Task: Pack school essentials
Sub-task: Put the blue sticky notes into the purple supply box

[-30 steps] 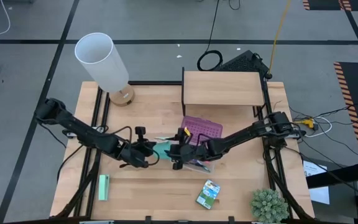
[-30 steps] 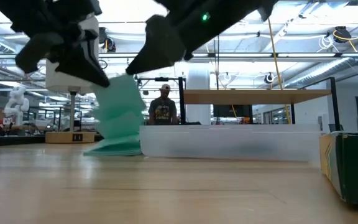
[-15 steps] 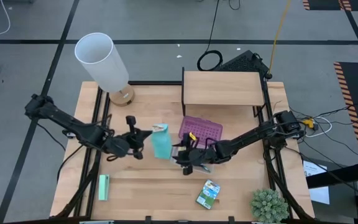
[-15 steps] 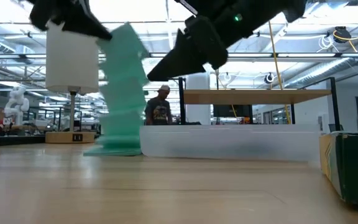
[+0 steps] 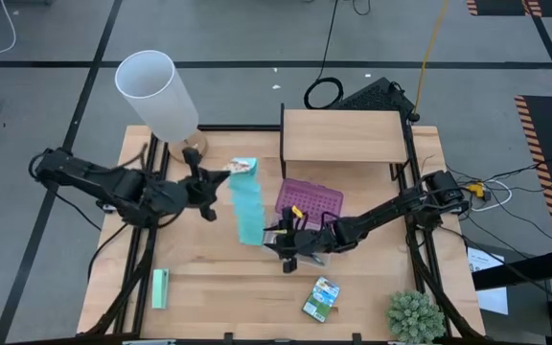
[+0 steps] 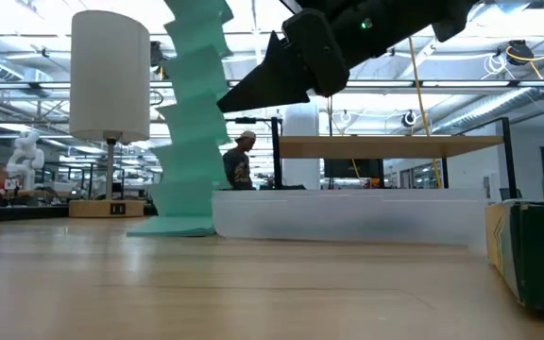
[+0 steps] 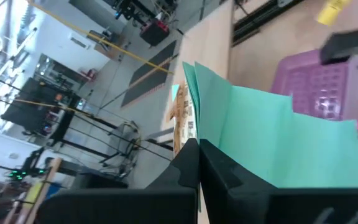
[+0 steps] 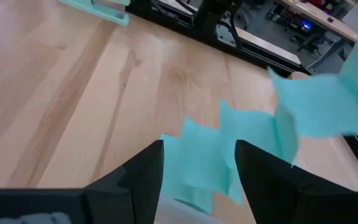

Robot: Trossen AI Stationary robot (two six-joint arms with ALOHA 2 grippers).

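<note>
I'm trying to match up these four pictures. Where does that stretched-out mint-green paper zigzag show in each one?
High view: green paper strip at the table's middle, between both grippers.
Low view: tall zigzag column, left of centre.
Left wrist view: fills the middle, pinched by the fingers.
Right wrist view: ahead of the open fingers.
Shared landmark in the high and left wrist views: purple lid.

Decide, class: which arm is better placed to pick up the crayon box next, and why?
Probably the right. Its open gripper hangs by the case, nearer the crayon box. The left gripper is shut on the stretched green paper, farther away.
</note>
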